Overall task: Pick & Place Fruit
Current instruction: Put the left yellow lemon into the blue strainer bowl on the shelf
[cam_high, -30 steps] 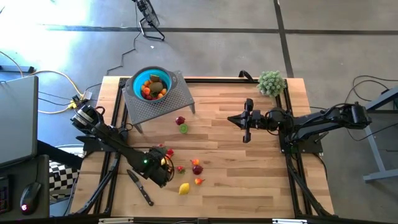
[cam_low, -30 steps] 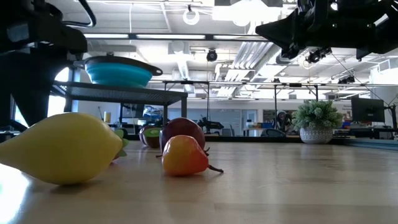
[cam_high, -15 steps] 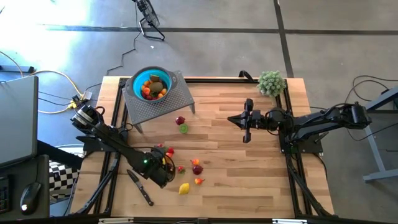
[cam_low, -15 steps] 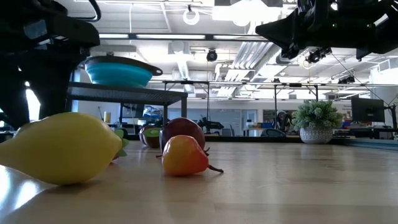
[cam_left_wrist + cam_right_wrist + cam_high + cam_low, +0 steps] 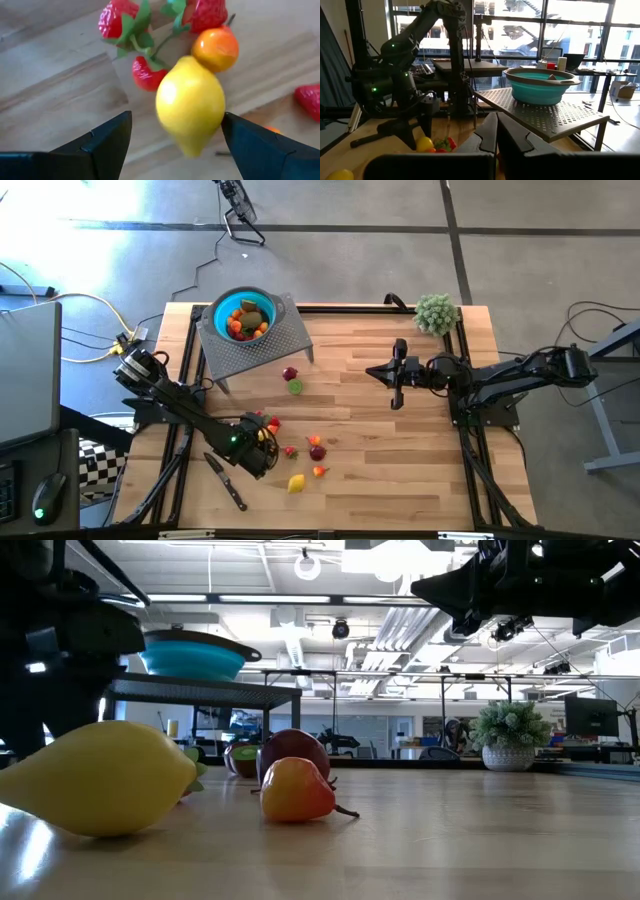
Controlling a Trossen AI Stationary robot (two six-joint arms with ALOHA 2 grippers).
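Lying nearest the front edge of the wooden table (image 5: pixel 400 460), a black-handled knife (image 5: pixel 226 480) rests left of a lone yellow lemon (image 5: pixel 296 482), with a small orange-red fruit (image 5: pixel 320 471) just right of that lemon; from table height the same lemon (image 5: pixel 100 778) and the orange-red fruit (image 5: pixel 296 790) sit close together, a dark maroon fruit (image 5: pixel 293 752) just behind them. Slightly farther in, the left gripper (image 5: pixel 262 446) hangs low over the near-left part of the table, fingers (image 5: pixel 100 142) spread wide with a second yellow lemon (image 5: pixel 190 105) between them; whether the pads touch it I cannot tell; just beyond that lemon lie an orange fruit (image 5: pixel 215 48) and red strawberries (image 5: pixel 117 20) with green leaves. Right of the gripper are a red strawberry (image 5: pixel 291 451), a maroon fruit (image 5: pixel 317 451) and a small orange piece (image 5: pixel 313 440). Farther in, toward the middle, a dark red fruit (image 5: pixel 290 373) sits beside a lime green fruit (image 5: pixel 295 387), touching or nearly so. Farther right, the right gripper (image 5: pixel 397 372) hovers above the bare centre-right boards, fingers closed on nothing. At the far left a teal bowl (image 5: pixel 222 310) holding several fruits stands on a perforated grey stand (image 5: pixel 280 340); at the far right corner sits a fuzzy pale green plant ball (image 5: pixel 436 312).
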